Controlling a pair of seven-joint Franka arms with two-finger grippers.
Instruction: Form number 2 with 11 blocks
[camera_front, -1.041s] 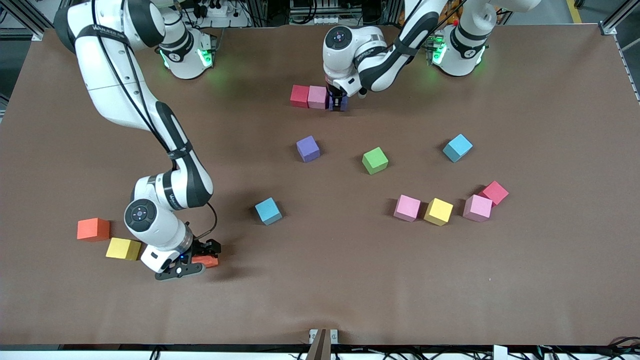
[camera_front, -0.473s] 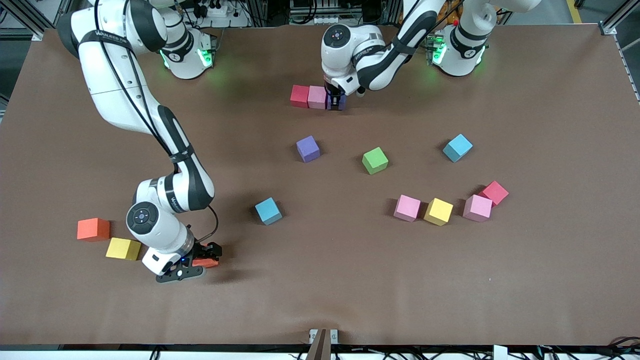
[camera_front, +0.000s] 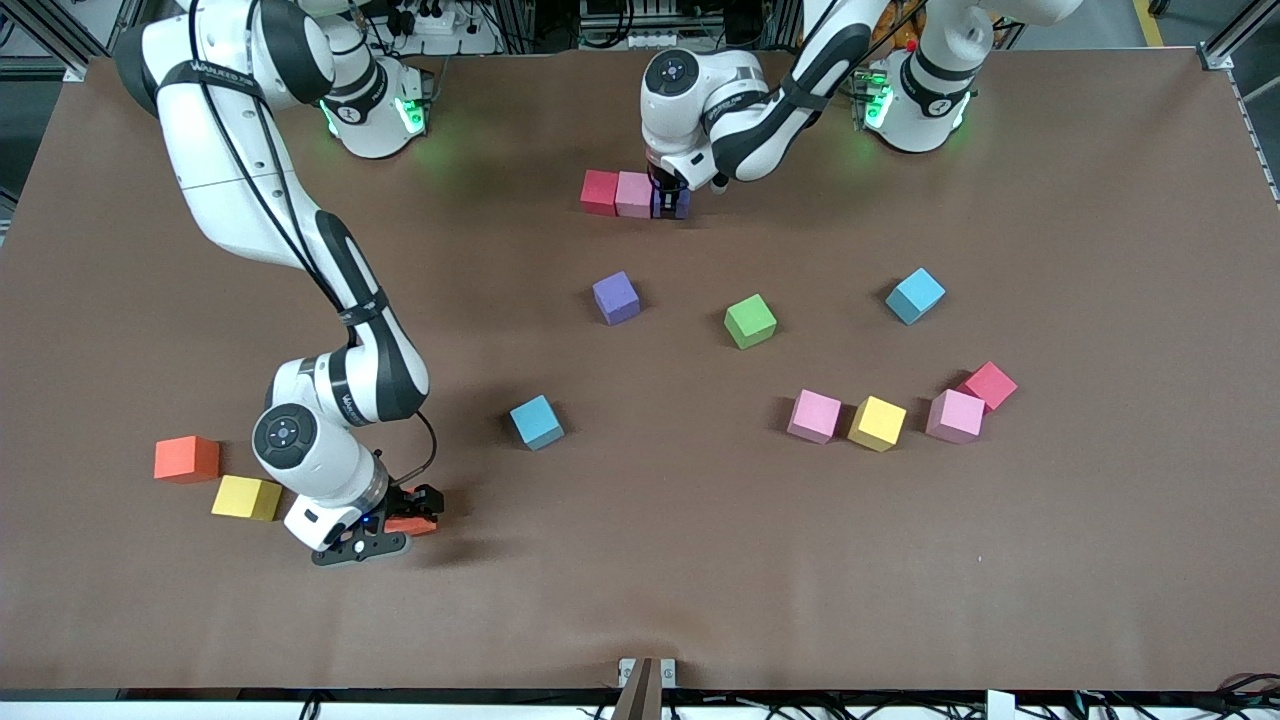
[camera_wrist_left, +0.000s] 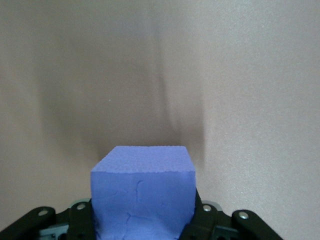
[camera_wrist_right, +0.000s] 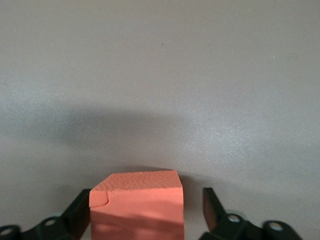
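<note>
The left claw (camera_front: 673, 203) was down at the row of blocks near the robots' bases, clamped on a purple block (camera_wrist_left: 142, 192) whose sides sat tight between the fingers (camera_wrist_left: 202, 220) in the left wrist view. That block stood just beside a pink block (camera_front: 634, 194), which touched a red block (camera_front: 600, 192) on the side toward the right arm's end of the surface (camera_front: 640, 580); the three made a short line.

The right claw (camera_front: 400, 522) was low over an orange-red block (camera_wrist_right: 136, 206) lying nearer the front camera. In the right wrist view one finger (camera_wrist_right: 80, 215) sat against the block while the other stood apart from it with a clear gap, so the claw was partly wide and not gripping.

Loose blocks lay scattered: an orange block (camera_front: 186, 459) and a yellow block (camera_front: 246, 497) beside the right arm's wrist, a light blue block (camera_front: 536, 422), a second purple block (camera_front: 615, 298), a green block (camera_front: 750, 321), and another light blue block (camera_front: 915, 295). Toward the left arm's end sat a pink cube (camera_front: 814, 416) near a yellow cube (camera_front: 877, 423), then a third pink one (camera_front: 954, 416) touching a reddish-pink block (camera_front: 990, 385)
</note>
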